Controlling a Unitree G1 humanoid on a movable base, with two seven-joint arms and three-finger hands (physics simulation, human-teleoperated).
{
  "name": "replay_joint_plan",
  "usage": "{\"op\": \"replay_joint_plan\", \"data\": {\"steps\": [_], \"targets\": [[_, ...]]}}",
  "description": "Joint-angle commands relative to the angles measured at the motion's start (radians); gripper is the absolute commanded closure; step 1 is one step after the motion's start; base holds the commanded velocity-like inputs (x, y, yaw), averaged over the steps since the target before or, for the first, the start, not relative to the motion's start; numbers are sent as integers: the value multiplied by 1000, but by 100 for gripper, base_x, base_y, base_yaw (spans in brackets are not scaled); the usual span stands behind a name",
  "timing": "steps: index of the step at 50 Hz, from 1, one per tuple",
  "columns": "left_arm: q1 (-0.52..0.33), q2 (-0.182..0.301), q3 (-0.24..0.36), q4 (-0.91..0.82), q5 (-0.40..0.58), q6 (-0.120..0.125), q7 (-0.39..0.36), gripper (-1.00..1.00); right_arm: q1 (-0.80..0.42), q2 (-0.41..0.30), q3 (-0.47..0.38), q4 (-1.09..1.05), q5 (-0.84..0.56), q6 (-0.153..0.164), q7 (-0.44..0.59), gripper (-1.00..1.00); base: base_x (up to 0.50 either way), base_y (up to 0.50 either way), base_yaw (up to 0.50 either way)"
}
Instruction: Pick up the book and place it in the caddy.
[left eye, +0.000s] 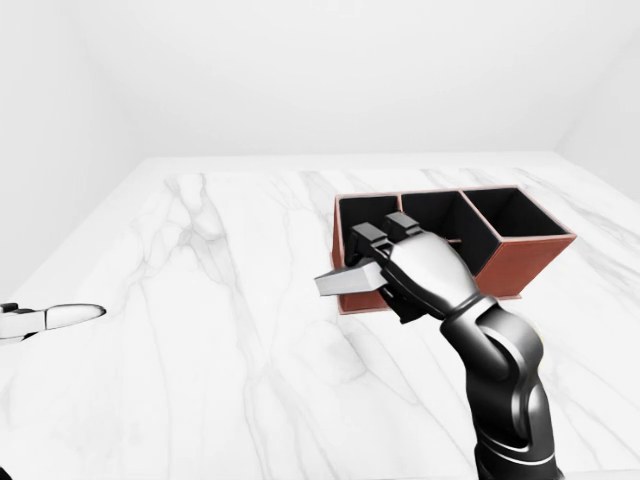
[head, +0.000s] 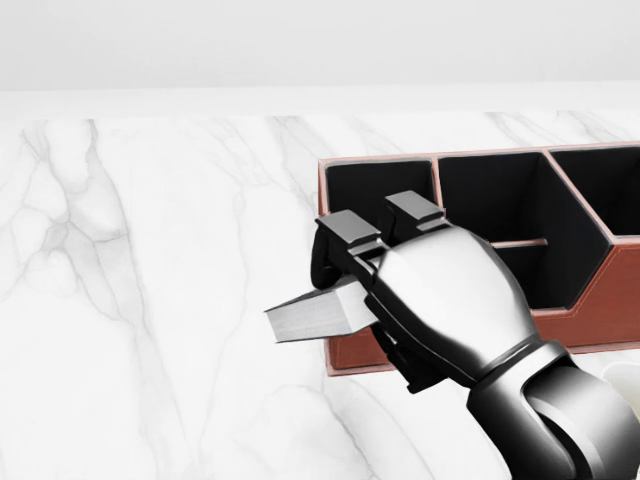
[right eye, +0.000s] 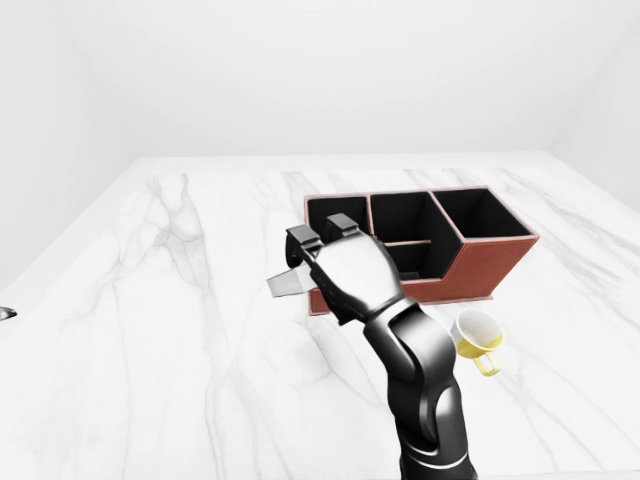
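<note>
Right hand (head: 400, 290), glossy black, clamped on thin grey book (head: 315, 312) w/ boxy brown caddy (head: 600, 300) behind.

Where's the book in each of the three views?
Left-eye view: book just right of centre, in the right hand, at the caddy's left end.
Head view: book centre, sticking out left of the hand.
Right-eye view: book left of centre, mostly hidden by the hand.
Shared landmark: the caddy's left end.
</note>
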Motion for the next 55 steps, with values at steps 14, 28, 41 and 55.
{"op": "replay_joint_plan", "data": {"steps": [14,28,41,55], "targets": [[-1,-2,-4,-4,6,0,-2,-100,-221,-104,-130,-113,172,0,0,100,0,0,0],[0,-5,-5,-2,11,0,-3,-100,-397,-220,-194,12,242,84,0,100,0,0,0],[0,-4,-2,-9,8,0,-3,-100,-502,-335,-235,234,243,0,0,100,0,0,0],[-1,-6,-9,-4,14,0,-1,-100,-594,-397,-242,393,195,0,0,100,0,0,0]]}}
